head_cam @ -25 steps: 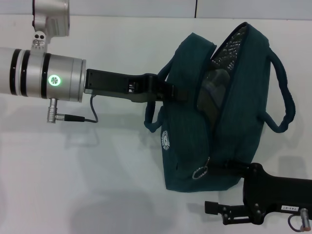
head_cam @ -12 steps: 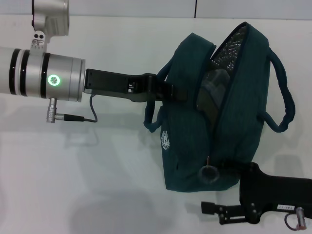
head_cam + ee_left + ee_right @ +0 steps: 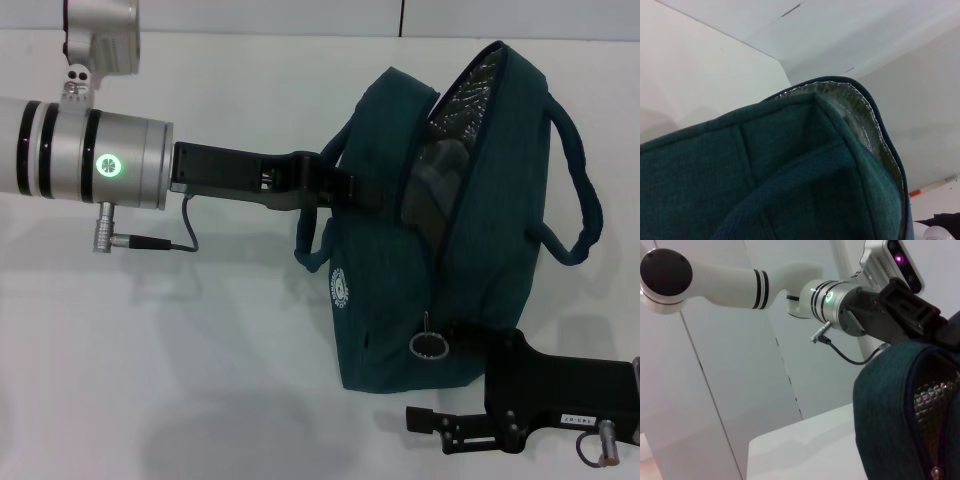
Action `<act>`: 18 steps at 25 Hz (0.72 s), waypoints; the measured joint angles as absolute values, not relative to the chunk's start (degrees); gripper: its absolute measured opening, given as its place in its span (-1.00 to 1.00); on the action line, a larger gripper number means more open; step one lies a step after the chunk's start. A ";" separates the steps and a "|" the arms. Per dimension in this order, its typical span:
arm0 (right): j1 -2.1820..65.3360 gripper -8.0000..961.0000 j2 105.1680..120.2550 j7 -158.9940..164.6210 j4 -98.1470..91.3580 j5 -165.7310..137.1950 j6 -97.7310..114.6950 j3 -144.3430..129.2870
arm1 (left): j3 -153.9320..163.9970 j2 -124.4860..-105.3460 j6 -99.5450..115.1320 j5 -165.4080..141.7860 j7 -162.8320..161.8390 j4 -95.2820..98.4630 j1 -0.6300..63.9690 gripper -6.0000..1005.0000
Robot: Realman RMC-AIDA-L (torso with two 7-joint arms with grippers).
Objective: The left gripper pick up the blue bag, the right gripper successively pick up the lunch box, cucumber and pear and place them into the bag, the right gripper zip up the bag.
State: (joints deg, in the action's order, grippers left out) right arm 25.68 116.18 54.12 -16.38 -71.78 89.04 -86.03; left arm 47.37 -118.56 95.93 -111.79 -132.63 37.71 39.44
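The blue bag [image 3: 440, 240] was held standing on the white table [image 3: 180, 370] by the left gripper [image 3: 365, 193], whose fingers were pinched on the near handle at the bag's left side. The mouth was wide open, showing the silver lining [image 3: 470, 95] and a clear container, judged to be the lunch box [image 3: 432, 190], inside. The cucumber and pear could not be made out; whether they were already packed could not be told. The zipper was plainly not yet drawn, so closing was judged to be the step in hand. The left arm was stretched level across from the robot's left. The right gripper [image 3: 452, 338] was reached in low at the bag's near end, just beside the metal ring pull [image 3: 428, 343]; its fingers were spread wide.
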 joint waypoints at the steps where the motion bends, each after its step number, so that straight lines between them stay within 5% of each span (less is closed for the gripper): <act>1: 25.55 0.84 116.15 54.11 -16.38 -71.64 89.18 -85.99 | 47.37 -118.56 95.94 -111.79 -132.63 37.71 39.42 -0.90; 18: 23.31 0.84 115.64 53.91 -16.12 -68.72 89.16 -85.68 | 47.37 -118.51 95.98 -111.79 -132.63 37.82 39.29 -0.90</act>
